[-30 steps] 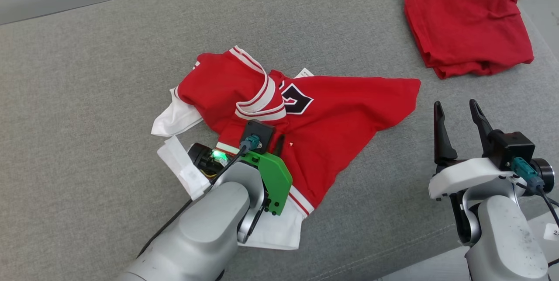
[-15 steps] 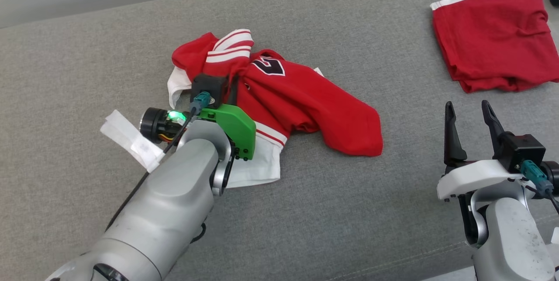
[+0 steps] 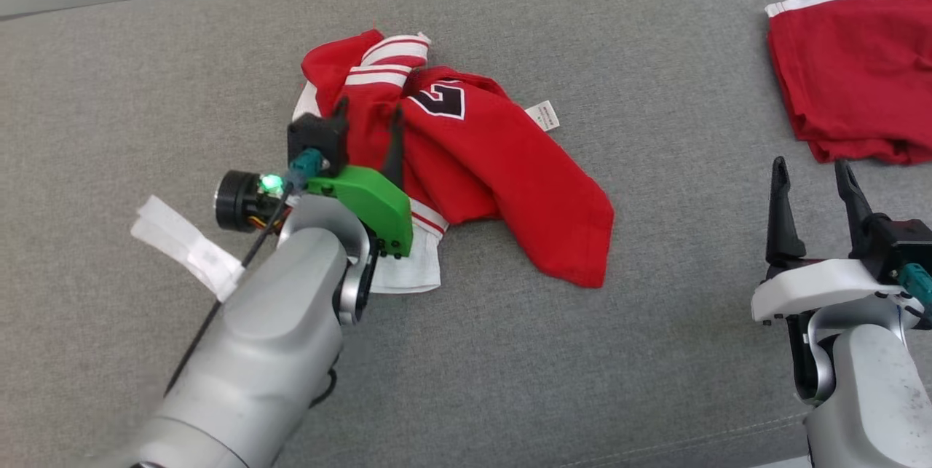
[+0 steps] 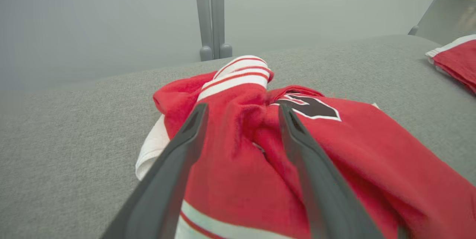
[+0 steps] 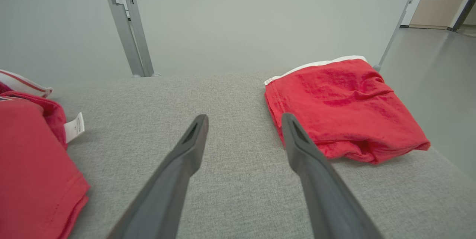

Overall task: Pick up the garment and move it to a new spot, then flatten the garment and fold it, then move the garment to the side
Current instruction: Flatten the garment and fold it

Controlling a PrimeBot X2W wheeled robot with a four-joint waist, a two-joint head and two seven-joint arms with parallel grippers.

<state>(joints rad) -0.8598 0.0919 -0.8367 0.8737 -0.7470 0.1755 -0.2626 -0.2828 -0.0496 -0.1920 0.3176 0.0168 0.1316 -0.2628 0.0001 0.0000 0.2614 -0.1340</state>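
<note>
Head view: the grey padded surface (image 3: 145, 89) runs under both arms and back to a pale panel near the top of the picture. The garment (image 3: 495, 162), a red jersey with white striped trim and a black-and-white figure, lies bunched on it under and just ahead of the left gripper (image 3: 368, 122). One red corner trails off toward the right gripper's side. The green wrist mount hides the near hem, and the figure is creased too much to read.

A folded red piece (image 3: 852, 82) with a white band lies ahead of the right gripper (image 3: 810, 166), and the right edge cuts it off.

In the left wrist view the left gripper (image 4: 242, 109) is spread wide and grips nothing. Red cloth (image 4: 230, 164) bulges between the fingers, but I cannot tell whether they touch it. The right gripper (image 5: 243, 118) is equally spread, empty, over bare fabric well clear of the garment.

A small white label (image 3: 542, 116) pokes out at the garment's far edge, its print too small to read.
</note>
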